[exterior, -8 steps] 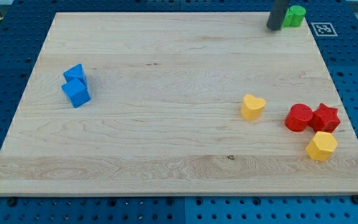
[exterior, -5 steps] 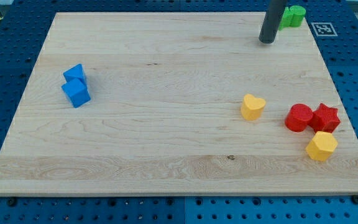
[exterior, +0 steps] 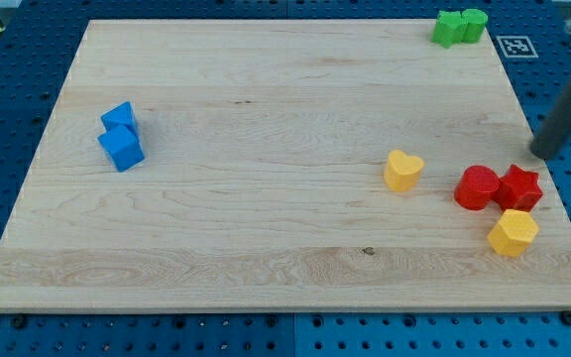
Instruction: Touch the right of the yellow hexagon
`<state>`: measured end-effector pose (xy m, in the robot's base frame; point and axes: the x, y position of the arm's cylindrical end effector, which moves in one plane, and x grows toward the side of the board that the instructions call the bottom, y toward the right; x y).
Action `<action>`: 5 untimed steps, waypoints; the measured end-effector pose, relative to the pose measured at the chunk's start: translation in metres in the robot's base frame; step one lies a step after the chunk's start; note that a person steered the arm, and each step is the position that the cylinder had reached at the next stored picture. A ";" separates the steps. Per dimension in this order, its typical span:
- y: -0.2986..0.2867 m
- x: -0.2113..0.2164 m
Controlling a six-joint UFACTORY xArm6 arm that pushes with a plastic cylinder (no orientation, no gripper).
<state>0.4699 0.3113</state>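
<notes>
The yellow hexagon (exterior: 513,233) lies near the board's lower right corner. Just above it are a red star (exterior: 519,187) and a red cylinder (exterior: 477,187), side by side. My tip (exterior: 540,154) is at the board's right edge, above and slightly right of the red star, and well above the yellow hexagon. It touches no block. The rod is blurred by motion.
A yellow heart (exterior: 402,170) lies left of the red cylinder. Two green blocks (exterior: 460,26) sit at the board's top right corner. Two blue blocks (exterior: 121,137) sit together at the left. The wooden board (exterior: 266,238) rests on a blue pegboard table.
My tip has swept from the top of the board, beside the green blocks, down and to the right to the board's right edge above the red star. No block has moved.
</notes>
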 end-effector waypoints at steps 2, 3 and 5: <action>0.010 0.090; -0.025 0.094; -0.073 0.115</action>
